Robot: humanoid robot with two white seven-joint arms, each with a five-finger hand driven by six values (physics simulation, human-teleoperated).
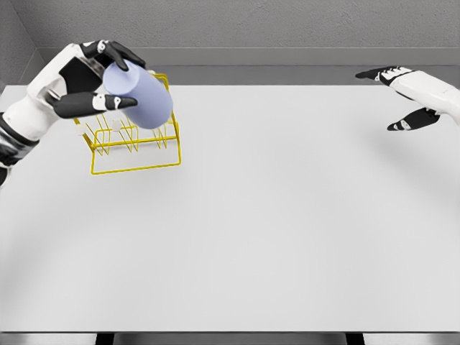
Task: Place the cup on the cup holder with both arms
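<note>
At the far left of the white bench [273,237], the left hand [90,79] has its fingers [115,103] wrapped around the tilted pale blue cup [140,97] over the yellow wire cup holder [136,147], while the right hand [417,97], fingers spread, holds nothing.

The pale lavender cylindrical cup [139,95] looked like smooth matt plastic, with soft shading and no sharp highlights. The yellow wire cup holder [136,147] read as thin coated metal rod with an even, slightly glossy colour. The broad white table top [273,215] was smooth and matt. Both arms wore hard white shells with a faint sheen, and the fingers [108,103] were dark, matt and rubber-like.
</note>
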